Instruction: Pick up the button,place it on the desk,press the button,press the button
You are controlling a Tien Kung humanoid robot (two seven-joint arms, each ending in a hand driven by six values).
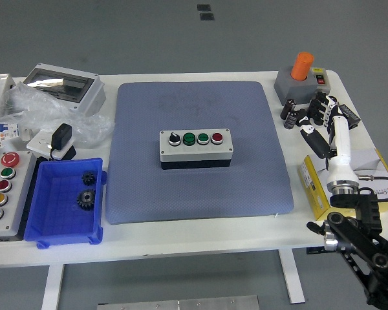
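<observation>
A grey button box with a black selector knob, two green buttons and a red button sits on the blue-grey mat at mid table. My right hand hangs over the white table right of the mat, well apart from the box. Its fingers are spread and hold nothing. My left arm is out of view.
A grey box with an orange knob stands at the back right, a yellow carton at the right edge. At the left are a blue bin with gears, a long multi-button box, an enclosure and plastic wrap.
</observation>
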